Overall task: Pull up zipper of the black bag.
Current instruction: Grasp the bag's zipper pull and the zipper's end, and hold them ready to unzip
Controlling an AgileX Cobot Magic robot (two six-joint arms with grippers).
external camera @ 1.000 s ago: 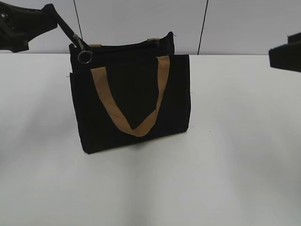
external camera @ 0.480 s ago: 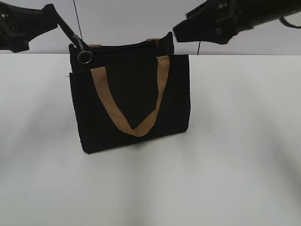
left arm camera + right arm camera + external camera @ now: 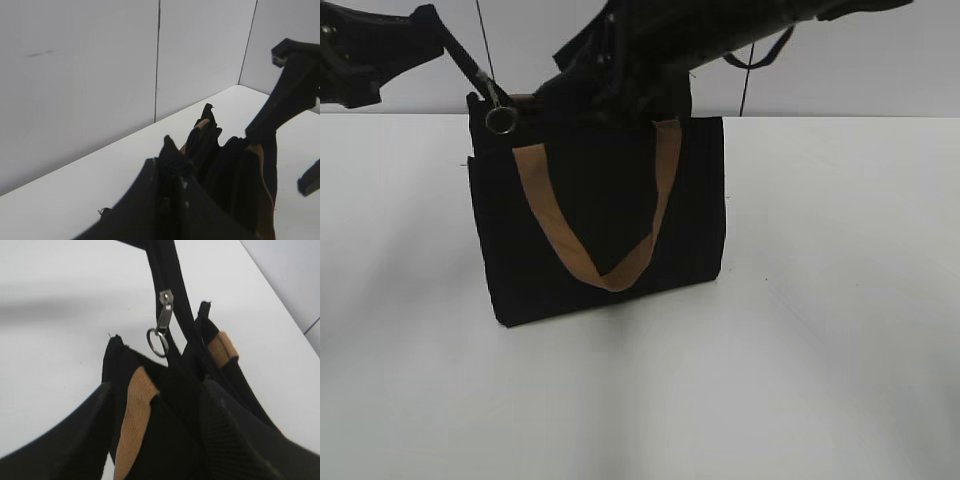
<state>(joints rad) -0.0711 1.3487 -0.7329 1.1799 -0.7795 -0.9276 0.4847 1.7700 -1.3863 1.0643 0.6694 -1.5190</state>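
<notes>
Black bag [image 3: 600, 215] standing upright toward the counter's [image 3: 820, 350] far edge. Left gripper [image 3: 470, 70] pinching the zipper [image 3: 162, 315] tail taut at the bag's top corner, ring pull dangling. Right gripper [image 3: 155, 405] hovering over the bag mouth, fingers [image 3: 80, 430] spread.

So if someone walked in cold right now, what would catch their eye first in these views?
Probably the boxy black fabric bag standing mid-table, with its tan webbing strap handle looped in a V down the front. Next, the small silver zipper slider with its ring pull dangling at the bag's top left corner. The right arm's gripper hangs over the bag's top, fingers spread.
</notes>
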